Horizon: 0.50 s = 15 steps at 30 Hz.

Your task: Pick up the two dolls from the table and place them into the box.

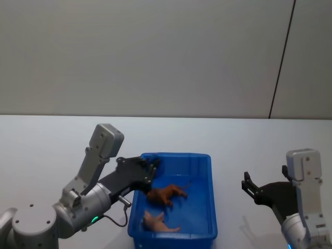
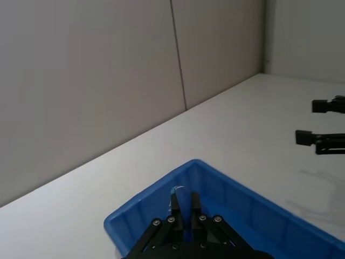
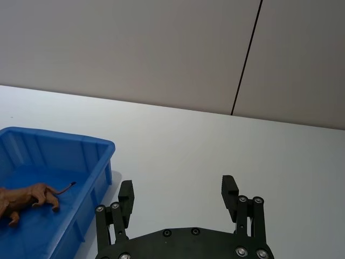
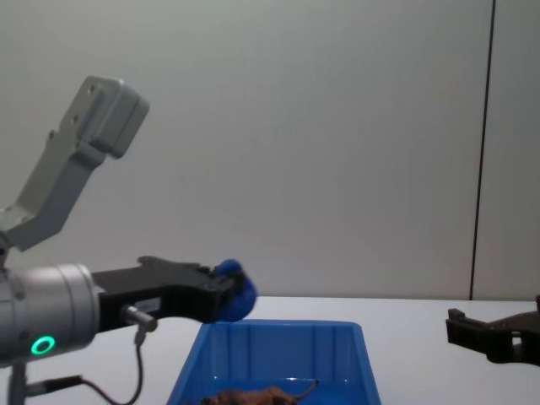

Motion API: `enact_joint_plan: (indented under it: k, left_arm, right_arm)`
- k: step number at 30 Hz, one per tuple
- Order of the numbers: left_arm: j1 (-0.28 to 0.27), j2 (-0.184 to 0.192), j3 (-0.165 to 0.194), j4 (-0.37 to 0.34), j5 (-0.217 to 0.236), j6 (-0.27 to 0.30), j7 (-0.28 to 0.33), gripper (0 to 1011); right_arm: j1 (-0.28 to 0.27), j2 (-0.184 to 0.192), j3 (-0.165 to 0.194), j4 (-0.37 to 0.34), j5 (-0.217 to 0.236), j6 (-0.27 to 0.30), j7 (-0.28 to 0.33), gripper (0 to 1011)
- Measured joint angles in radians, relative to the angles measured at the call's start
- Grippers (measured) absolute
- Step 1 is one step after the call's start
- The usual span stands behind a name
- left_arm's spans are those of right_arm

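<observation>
- Head view: the box (image 1: 199,161), a bright blue ribbed bin, stood on the white table (image 1: 46,140). Both dolls lay inside it: the reddish-brown doll (image 1: 165,194) mid-floor on its side, thin tail toward the far wall, and the pale pink doll (image 1: 158,222) near the closest wall, also toppled. Their lie suggested a drop rather than careful seating. The left gripper (image 1: 153,169) hung over the box's left rim with its fingers drawn close together and a blue object between them. The right gripper (image 1: 250,185) hovered over bare table to the box's right, fingers spread, empty.
- Left wrist view: the left gripper (image 2: 183,204) showed two slim fingertips (image 2: 175,203) nearly meeting above the box (image 2: 161,205) corner, gripping a blue object. The right gripper (image 2: 321,121) appeared farther off, spread wide.
- Right wrist view: the right gripper (image 3: 178,190) had its pads (image 3: 126,190) well apart over the table (image 3: 215,140), holding nothing. The box (image 3: 81,143) lay beside it with the reddish-brown doll (image 3: 29,197) on its floor, legs and tufted tail distinct.
- Chest view: the left gripper (image 4: 229,295) was level above the box (image 4: 278,337); the blue object sat at its tip, and what it was could not be told. The reddish-brown doll (image 4: 253,394) lay low inside. The right gripper (image 4: 460,327) waited apart, likely its part done.
</observation>
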Motion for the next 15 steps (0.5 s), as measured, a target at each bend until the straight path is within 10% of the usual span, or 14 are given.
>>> enact_joint_plan:
  k: [15]
  left_arm:
    - [-0.055, -0.043, 0.018, 0.073, -0.025, -0.083, -0.141, 63]
  right_arm:
    - [0.0, 0.0, 0.0, 0.0, 0.0, 0.0, 0.0, 1001]
